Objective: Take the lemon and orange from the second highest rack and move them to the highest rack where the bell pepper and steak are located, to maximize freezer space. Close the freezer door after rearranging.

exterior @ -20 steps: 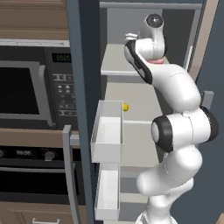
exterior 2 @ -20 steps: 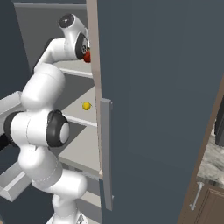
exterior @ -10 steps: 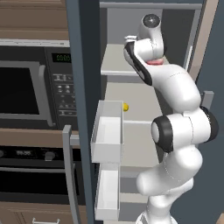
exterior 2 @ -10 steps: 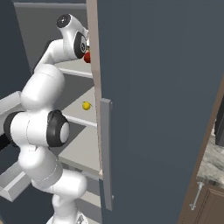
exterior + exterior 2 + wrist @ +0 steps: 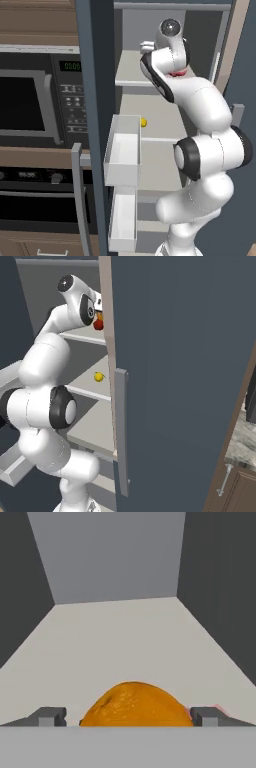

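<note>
Hand view: orange (image 5: 136, 705) sits between the two dark fingertips (image 5: 49, 716), low in frame over the pale floor of the highest rack (image 5: 120, 642). Tips flank it on both sides with small gaps, so I can't tell if the gripper (image 5: 130, 717) is clamped on it or just bracketing it. Skin is bright orange, dimpled, rounded top, lower part cut off by the frame edge. A pinkish sliver shows just beside the right tip, too small to identify.

Versus 1.0 s ago: arm barely moved. In the left base view the wrist has rotated slightly, head of the arm now sits a bit lower and further left; base and freezer door (image 5: 175, 366) unchanged.

Left base view: lemon (image 5: 143, 121) lies on the second highest rack (image 5: 150, 112), small, yellow, near its left front edge, well apart from the gripper. Right base view shows the same lemon (image 5: 98, 376) below the arm, and a red-and-orange patch just beside the wrist at the door edge.
</note>
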